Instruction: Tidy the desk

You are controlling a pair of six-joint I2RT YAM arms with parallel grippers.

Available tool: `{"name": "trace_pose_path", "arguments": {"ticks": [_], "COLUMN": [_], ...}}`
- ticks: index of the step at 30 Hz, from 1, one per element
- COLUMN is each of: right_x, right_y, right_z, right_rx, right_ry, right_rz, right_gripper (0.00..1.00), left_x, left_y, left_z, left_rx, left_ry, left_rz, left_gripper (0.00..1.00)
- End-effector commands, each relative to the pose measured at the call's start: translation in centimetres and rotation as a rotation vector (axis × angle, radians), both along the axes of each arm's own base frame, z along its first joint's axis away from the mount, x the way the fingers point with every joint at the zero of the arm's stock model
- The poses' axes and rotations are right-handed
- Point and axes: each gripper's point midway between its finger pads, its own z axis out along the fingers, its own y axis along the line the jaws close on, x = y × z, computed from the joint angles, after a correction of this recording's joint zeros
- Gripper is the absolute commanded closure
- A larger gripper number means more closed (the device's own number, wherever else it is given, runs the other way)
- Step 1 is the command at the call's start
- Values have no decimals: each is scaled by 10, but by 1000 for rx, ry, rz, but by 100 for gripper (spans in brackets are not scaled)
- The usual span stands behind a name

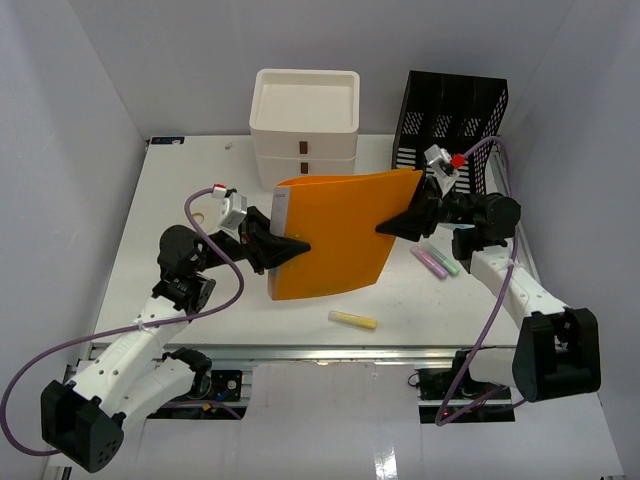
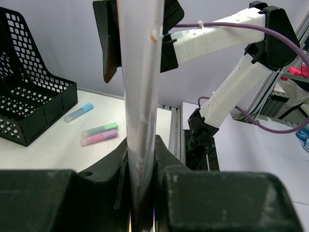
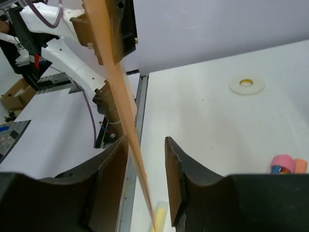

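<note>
An orange folder [image 1: 335, 235] is held upright on edge above the white desk [image 1: 180, 190]. My left gripper [image 1: 285, 246] is shut on its left edge; in the left wrist view the folder [image 2: 140, 92] runs straight up from between the closed jaws [image 2: 141, 152]. My right gripper [image 1: 396, 226] is at the folder's right edge. In the right wrist view its jaws [image 3: 146, 142] stand apart, with the thin folder edge [image 3: 113, 82] passing between them close to the left jaw.
A black mesh file rack [image 1: 450, 115] and a cream drawer unit [image 1: 305, 120] stand at the back. Pink and green highlighters [image 1: 436, 262] lie at the right, with a blue one [image 2: 79, 112] near the rack. A yellow highlighter [image 1: 353, 320] lies near the front rail. A tape roll [image 3: 246, 84] lies on the desk.
</note>
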Motion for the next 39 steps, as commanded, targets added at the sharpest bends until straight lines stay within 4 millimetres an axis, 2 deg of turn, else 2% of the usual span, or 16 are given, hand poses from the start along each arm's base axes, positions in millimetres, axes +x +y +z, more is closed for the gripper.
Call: {"name": "trace_pose_path", "arguments": {"ticks": [1, 2, 5, 6, 8, 11, 16, 20, 24, 29, 31, 34, 36, 39], "right_x": [-42, -43, -47, -48, -49, -54, -53, -45, -31, -23, -23, -24, -24, -24], "right_y": [-7, -7, -8, -8, -8, -10, -10, -10, -12, -13, -13, -12, -11, -10], "right_z": [35, 36, 41, 42, 43, 48, 62, 75, 77, 75, 72, 65, 62, 60], "right_rx": [58, 60, 67, 68, 65, 66, 68, 73, 71, 58, 53, 40, 34, 36], "right_ry": [-438, -440, -446, -449, -446, -474, -475, -506, -474, -448, -441, -428, -420, -414], "right_rz": [62, 61, 57, 56, 53, 46, 27, -14, -68, -88, -82, -77, -73, -74], "right_gripper": [85, 92, 92, 92, 92, 92, 92, 92, 92, 92, 92, 92, 92, 92], "left_x": [-2, 0, 5, 6, 9, 13, 18, 22, 23, 28, 26, 25, 25, 20], "left_y": [0, -1, -4, -4, -1, 2, 5, 9, 15, 14, 12, 6, 0, -5], "left_z": [19, 18, 18, 17, 14, 13, 13, 18, 24, 12, 11, 6, 4, 4], "left_rx": [-33, -30, -21, -21, -29, -40, -38, -35, -26, 10, 4, 4, 10, 17], "left_ry": [-72, -66, -47, -42, -27, -19, -7, -21, -38, -16, -23, -14, -6, -11], "left_rz": [-6, -6, -5, 0, 33, 81, 121, 165, 210, 218, 200, 155, 116, 53], "left_gripper": [100, 100, 99, 95, 78, 63, 19, 5, 3, 7, 20, 33, 38, 40]}}
